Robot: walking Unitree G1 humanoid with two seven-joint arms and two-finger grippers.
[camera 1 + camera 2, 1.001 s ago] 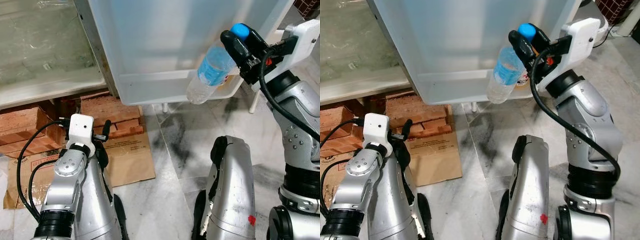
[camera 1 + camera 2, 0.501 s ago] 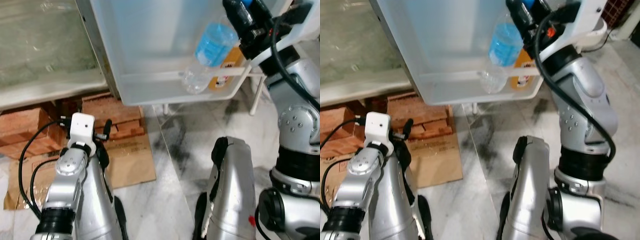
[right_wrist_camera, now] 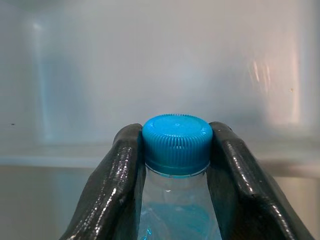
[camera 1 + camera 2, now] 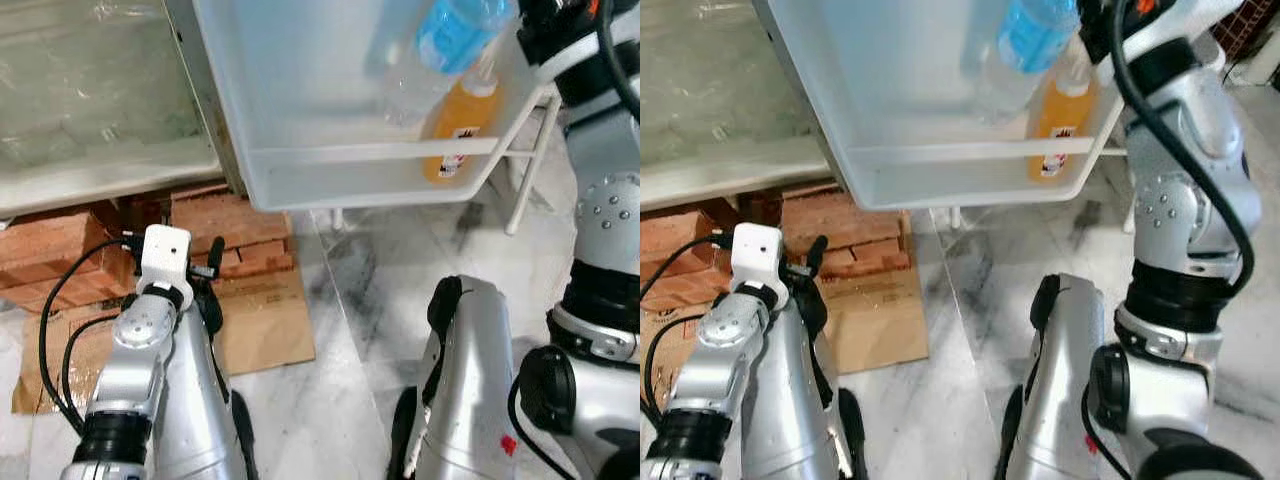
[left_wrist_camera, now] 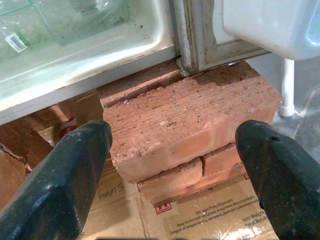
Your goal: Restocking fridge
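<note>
Water bottle point(image 4: 440, 50) blue-labelled, wording unreadable, neck clamped by right gripper point(image 3: 175, 150), left gripper point(image 5: 170, 165) spread wide.

bottle point(image 3: 176, 200): clear, blue label
cap point(image 3: 177, 142): ridged bright blue
second bottle point(image 4: 462, 122): orange, white label
door bin point(image 4: 370, 180): translucent white
bricks point(image 5: 185, 120): rough red-orange
cardboard point(image 4: 265, 320): tan, printed
floor point(image 4: 370, 290): grey-veined white marble
right end effector point(image 3: 175, 155): glossy black
</note>
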